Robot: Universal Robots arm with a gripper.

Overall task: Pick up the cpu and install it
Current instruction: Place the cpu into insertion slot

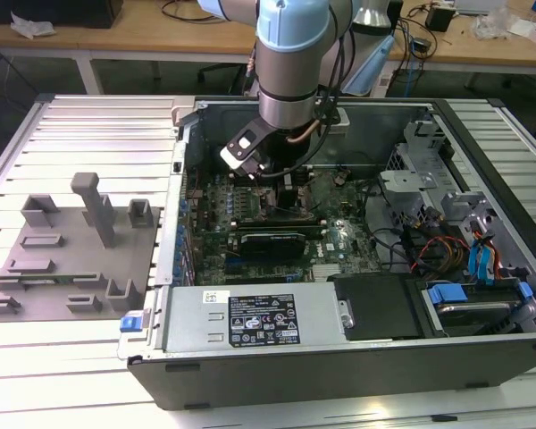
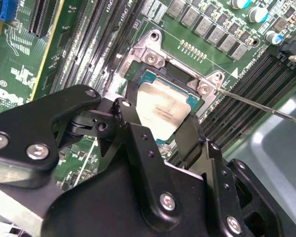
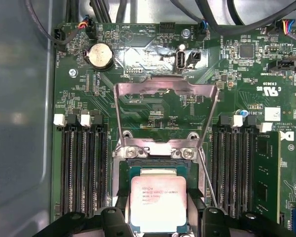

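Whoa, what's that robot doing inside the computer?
A robot arm reaches into an open computer case. Its gripper is closed on the cpu, a little silvery square chip, holding it right at the socket on the green motherboard. The socket's metal cover plate is flipped up, out of the way.

Electronics lab: opened computer case [image 1: 295, 374] on slatted metal bench [image 1: 98, 125], cable-strewn wooden desks [image 1: 116, 40] behind.
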